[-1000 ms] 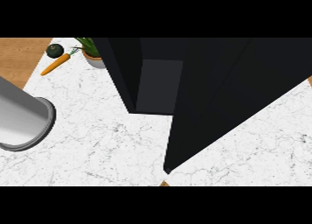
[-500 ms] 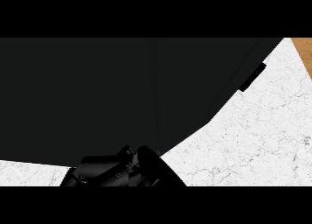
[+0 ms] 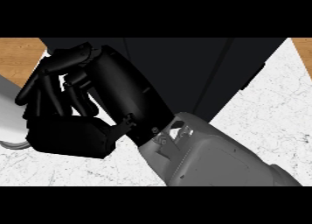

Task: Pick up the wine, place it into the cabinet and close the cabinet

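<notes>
White marbled counter (image 3: 274,109) runs under a dark cabinet (image 3: 184,65) at twelve o'clock. No wine bottle shows; I cannot tell where it is. One black hand (image 3: 74,113), at nine o'clock, fingers curled, holds nothing visible; left or right is unclear. Likely the closing step; next, push the door shut.

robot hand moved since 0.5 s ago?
Yes. The robot hand has risen from the view's lower edge and shifted left, now across the black cabinet.

White marble-veined counter (image 3: 274,109), warm wood-grain floor (image 3: 13,57), matt black cabinet (image 3: 203,65), glossy black robot hand (image 3: 87,109), smooth grey forearm (image 3: 216,162).
</notes>
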{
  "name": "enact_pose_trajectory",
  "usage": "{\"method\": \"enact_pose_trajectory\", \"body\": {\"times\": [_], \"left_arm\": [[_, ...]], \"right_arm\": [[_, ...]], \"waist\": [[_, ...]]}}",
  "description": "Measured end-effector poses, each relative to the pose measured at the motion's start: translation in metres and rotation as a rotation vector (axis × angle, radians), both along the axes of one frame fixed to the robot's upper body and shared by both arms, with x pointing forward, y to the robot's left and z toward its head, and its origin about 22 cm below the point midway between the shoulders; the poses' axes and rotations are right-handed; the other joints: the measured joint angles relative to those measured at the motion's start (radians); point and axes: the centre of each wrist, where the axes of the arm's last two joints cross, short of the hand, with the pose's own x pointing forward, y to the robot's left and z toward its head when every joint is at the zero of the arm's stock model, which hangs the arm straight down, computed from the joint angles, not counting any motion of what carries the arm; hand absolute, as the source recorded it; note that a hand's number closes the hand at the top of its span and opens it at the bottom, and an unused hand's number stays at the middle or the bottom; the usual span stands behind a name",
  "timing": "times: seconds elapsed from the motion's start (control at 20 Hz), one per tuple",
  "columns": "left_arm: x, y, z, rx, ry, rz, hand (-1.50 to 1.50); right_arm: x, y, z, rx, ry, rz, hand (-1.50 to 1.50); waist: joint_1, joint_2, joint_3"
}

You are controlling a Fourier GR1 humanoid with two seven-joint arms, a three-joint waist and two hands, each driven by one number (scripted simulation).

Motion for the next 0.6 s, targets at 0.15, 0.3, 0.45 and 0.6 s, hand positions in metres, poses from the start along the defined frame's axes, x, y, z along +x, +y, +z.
{"method": "enact_pose_trajectory", "body": {"times": [0.15, 0.3, 0.45, 0.6], "left_arm": [[-0.005, -0.001, -0.002, 0.001, 0.002, -0.005, -1.5], [-0.001, 0.003, 0.003, 0.005, -0.006, -0.004, -1.5], [0.001, 0.005, 0.006, 0.006, -0.009, -0.007, -1.5], [0.002, 0.007, 0.009, 0.008, -0.017, -0.008, -1.5]], "right_arm": [[0.025, 0.003, 0.005, -0.037, 0.026, 0.052, 1.5], [0.038, 0.006, 0.005, -0.116, 0.099, 0.185, 1.5], [0.046, 0.013, -0.004, -0.236, 0.164, 0.336, 1.5], [0.057, 0.019, -0.011, -0.332, 0.225, 0.46, 1.5]], "waist": [[0.005, 0.001, 0.001], [0.007, 0.004, 0.001], [0.012, 0.006, 0.0], [0.012, 0.006, 0.0]]}}
